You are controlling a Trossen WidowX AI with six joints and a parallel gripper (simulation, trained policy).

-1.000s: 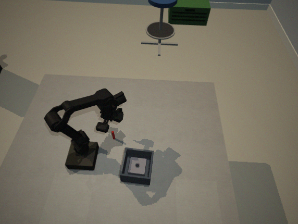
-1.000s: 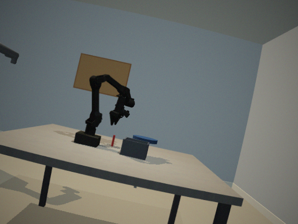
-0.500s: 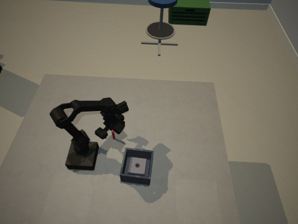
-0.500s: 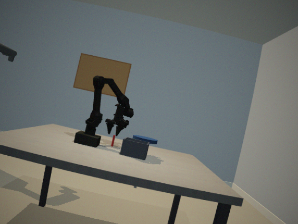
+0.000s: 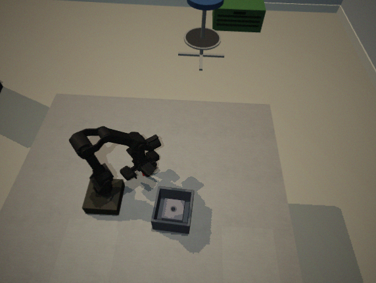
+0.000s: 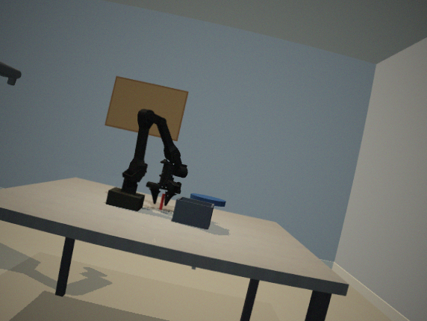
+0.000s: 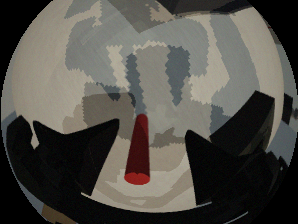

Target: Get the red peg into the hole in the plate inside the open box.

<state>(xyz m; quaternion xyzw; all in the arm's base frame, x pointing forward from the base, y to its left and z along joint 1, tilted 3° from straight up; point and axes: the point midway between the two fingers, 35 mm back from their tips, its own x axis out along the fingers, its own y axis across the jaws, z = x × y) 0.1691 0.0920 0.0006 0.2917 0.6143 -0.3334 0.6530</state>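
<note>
The red peg (image 6: 162, 201) (image 7: 138, 155) stands upright on the table; in the top view only a bit of it shows past the fingers. My gripper (image 5: 140, 176) (image 6: 160, 204) (image 7: 153, 129) points down, open, with one finger on each side of the peg's upper part and gaps on both sides. In the wrist view the peg is nearer the left finger. The open grey box (image 5: 171, 227) (image 6: 192, 214) stands to the right of the gripper in the top and exterior views. The pale plate (image 5: 168, 216) with its dark round hole (image 5: 173, 208) lies at the box bottom; the hole is empty.
The arm's base block (image 5: 102, 205) (image 6: 125, 199) sits on the table (image 5: 230, 158) (image 6: 112, 228), left of the box. The box's raised walls stand close to the gripper. A blue stool (image 5: 204, 3) (image 6: 207, 199) and a green cabinet (image 5: 238, 21) are beyond the table.
</note>
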